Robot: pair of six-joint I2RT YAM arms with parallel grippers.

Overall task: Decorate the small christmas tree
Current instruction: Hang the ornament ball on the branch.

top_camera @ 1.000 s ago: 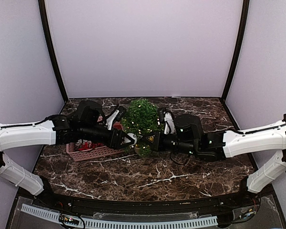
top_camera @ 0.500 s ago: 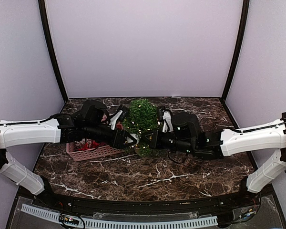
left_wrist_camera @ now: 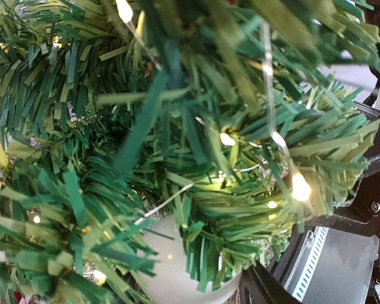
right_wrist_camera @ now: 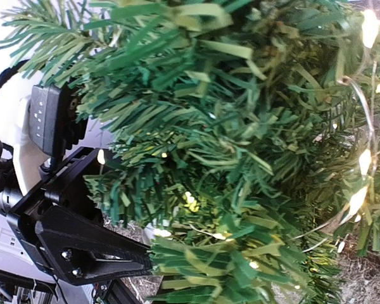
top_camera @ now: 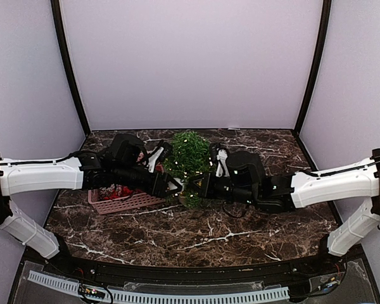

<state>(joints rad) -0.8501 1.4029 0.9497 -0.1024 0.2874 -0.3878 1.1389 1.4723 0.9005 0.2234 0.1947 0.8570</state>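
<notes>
The small christmas tree [top_camera: 189, 154] sits between both grippers, lights [left_wrist_camera: 301, 187] glowing; right gripper [top_camera: 197, 185] pinched closed, left gripper [top_camera: 172, 185] buried in needles, part open.

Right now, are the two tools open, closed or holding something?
Left tool: against the small christmas tree; part open; whether it grips anything cannot be told.
Right tool: closed; whether it grips anything cannot be told.

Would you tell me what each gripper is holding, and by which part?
Cannot tell: left gripper and right gripper are buried low in the tree.
</notes>
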